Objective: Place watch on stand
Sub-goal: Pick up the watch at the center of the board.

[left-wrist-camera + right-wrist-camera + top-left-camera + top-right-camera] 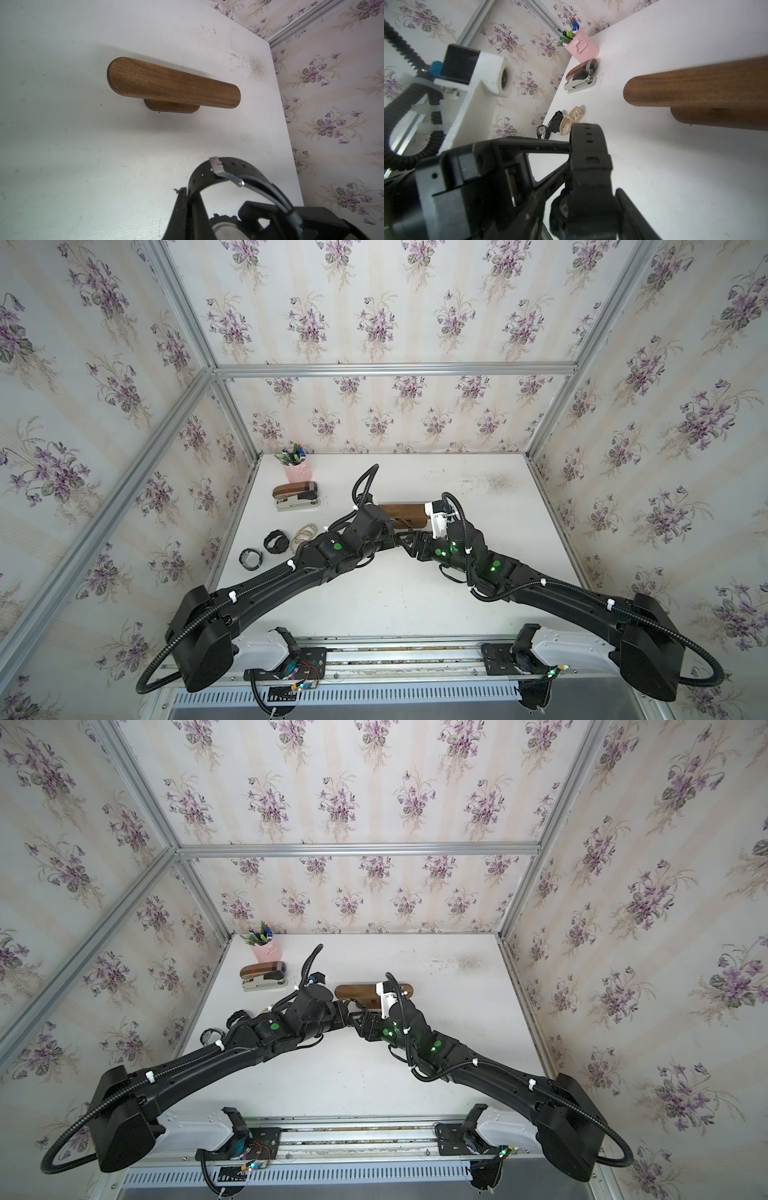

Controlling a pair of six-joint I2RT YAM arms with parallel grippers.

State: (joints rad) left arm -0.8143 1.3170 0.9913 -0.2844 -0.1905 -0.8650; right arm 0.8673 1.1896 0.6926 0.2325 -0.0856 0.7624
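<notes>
The stand (401, 512) (357, 992) is a dark brown wooden bar on a small oval foot, mid-table; it also shows in the left wrist view (172, 83) and the right wrist view (695, 83). Just in front of it both grippers meet on a black watch (228, 166) (588, 145), held above the table. My left gripper (188, 195) (399, 533) is shut on the strap. The right gripper (591, 182) (415, 541) is closing on the watch's case. The bar is bare.
A pink pen cup (297, 470) and a brown-topped stapler (296, 497) stand at the back left. Two more black watches (276, 541) (251, 559) and a beige one (305, 532) lie near the white table's (415, 605) left edge.
</notes>
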